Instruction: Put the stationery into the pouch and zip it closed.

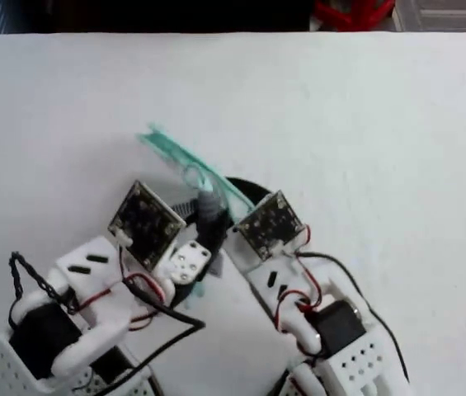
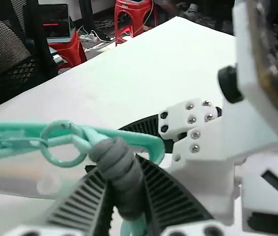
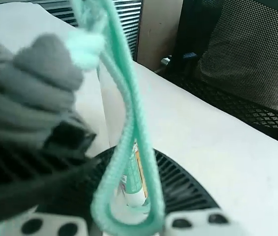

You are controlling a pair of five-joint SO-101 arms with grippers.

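In the high view the pouch (image 1: pixel 185 161), a clear sleeve edged in teal, lies slantwise on the white table (image 1: pixel 364 124). It runs from left of the frame's centre down toward the middle, where both arms meet it. The arm coming up from the lower left is the left one. The left gripper (image 1: pixel 208 224) sits at the lower end of the pouch, its black ribbed fingers clamped on the grey cord (image 1: pixel 209 206), a thick knotted pull. The left wrist view shows that cord pinched between the two fingers, with a teal ring (image 2: pixel 46 147) just beyond the knot. The ring hangs at the pouch's teal zipper edge, which stretches away from the gripper above the table. Pale shapes show through the clear side of the pouch, too blurred to name. The arm from the lower right is the right one. The right gripper (image 1: pixel 237 198) is just beside the left at the same end of the pouch, with a curved black finger lying behind the teal edge. In the right wrist view the teal edge folds into a narrow loop that drops between that gripper's fingers. They look closed on it, though the near finger is blurred. Behind the loop, inside the pouch, a white pen-like piece of stationery (image 3: pixel 135 184) with orange and green marks lies against the ribbed finger. A red stool (image 2: pixel 131 14) and a black mesh chair (image 3: pixel 247 54) stand past the table's far edge.
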